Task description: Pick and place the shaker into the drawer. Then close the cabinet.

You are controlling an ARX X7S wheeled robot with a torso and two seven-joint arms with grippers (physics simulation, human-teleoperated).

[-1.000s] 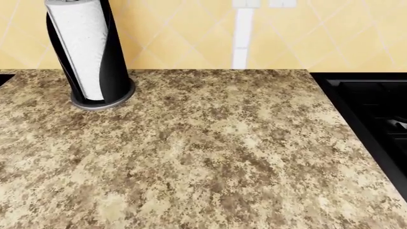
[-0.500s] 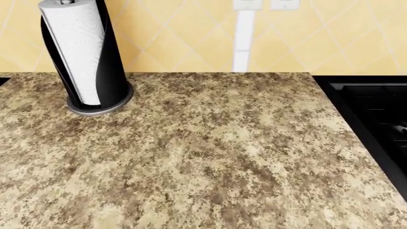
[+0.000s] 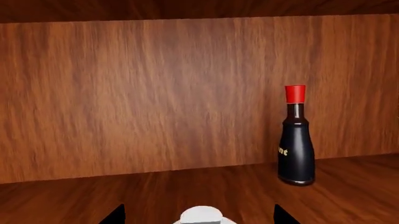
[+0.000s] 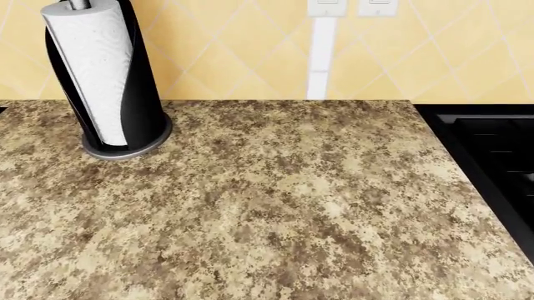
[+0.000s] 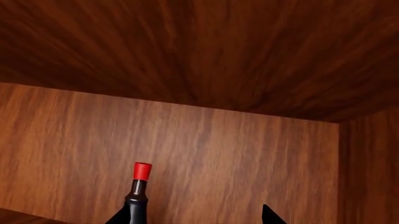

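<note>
Only lettering: a yellow mark on the dark bottle w/ red cap, low on its body, ahead of the left gripper and off to one side. Partly turned away, too small to read. No other text anywhere.

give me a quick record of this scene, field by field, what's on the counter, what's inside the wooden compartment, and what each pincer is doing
counter: speckled countertop, with a paper towel holder standing upright at its far left
wall: yellow tiled backsplash
right of counter: black stovetop
wooden compartment: dark bottle with a red cap, upright near the back wall
left pincer: fingertips apart, with a white rounded object between them, contact unclear
right pincer: only dark fingertips show, nothing seen between them
arms in head view: not visible
</note>
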